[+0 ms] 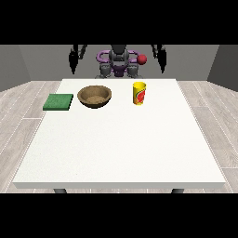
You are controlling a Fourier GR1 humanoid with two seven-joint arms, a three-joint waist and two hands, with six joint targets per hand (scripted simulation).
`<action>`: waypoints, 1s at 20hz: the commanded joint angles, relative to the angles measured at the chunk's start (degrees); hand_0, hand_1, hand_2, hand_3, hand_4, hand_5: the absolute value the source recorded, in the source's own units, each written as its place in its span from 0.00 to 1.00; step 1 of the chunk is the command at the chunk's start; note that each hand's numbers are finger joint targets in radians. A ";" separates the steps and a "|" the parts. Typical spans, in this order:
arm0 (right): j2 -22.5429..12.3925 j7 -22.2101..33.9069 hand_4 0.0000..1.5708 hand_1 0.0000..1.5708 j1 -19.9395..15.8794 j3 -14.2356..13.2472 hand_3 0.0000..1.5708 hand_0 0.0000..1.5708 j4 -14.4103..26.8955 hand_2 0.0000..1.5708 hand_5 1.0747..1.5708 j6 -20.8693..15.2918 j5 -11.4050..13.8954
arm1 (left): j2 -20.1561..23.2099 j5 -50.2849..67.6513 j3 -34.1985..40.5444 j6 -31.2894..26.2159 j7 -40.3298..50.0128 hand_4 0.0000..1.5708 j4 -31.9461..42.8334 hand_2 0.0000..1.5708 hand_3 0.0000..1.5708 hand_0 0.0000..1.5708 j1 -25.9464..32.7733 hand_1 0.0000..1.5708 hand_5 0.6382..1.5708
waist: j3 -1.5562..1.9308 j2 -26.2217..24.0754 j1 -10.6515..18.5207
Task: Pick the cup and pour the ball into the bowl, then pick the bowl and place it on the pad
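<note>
A yellow cup (pixel 139 93) with a red and green mark stands upright on the white table (pixel 121 148), right of centre near the far edge. The ball is visible; the cup's inside is hidden from here. A brown wooden bowl (pixel 95 96) sits to the cup's left. A flat green pad (pixel 58 102) lies at the table's far left edge. The hand at the view's left (pixel 73 60) hangs above and behind the table's far left corner. The hand at the view's right (pixel 162 58) hangs likewise at the far right. Both hands hold nothing, fingers pointing down.
The robot's torso (pixel 119 62) stands behind the far edge, with the red ball (pixel 142 59) beside it. Grey plank floor surrounds the table. The near half of the tabletop is bare white.
</note>
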 commanded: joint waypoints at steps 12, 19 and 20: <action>-7.39 6.45 0.00 0.00 -0.52 -8.85 0.00 0.00 -7.83 0.00 1.00 9.75 -13.13 | 3.20 11.78 9.43 -2.36 8.33 0.00 -6.79 0.00 0.00 0.00 -8.43 0.00 0.98 | -1.23 -5.17 -2.18; -4.58 -3.80 0.00 0.00 0.18 -9.21 0.00 0.00 -4.85 0.00 1.00 9.08 -8.86 | 1.30 9.40 8.29 -2.58 -1.33 0.00 -3.82 0.00 0.00 0.00 -9.52 0.00 0.97 | -1.22 2.21 -0.85; -7.84 -0.40 0.00 0.00 -2.59 -12.46 0.00 0.00 -4.72 0.00 1.00 11.36 -12.75 | 3.51 11.38 10.15 -3.42 1.23 0.00 -2.17 0.00 0.00 0.00 -12.69 0.00 0.97 | -1.22 1.66 -1.03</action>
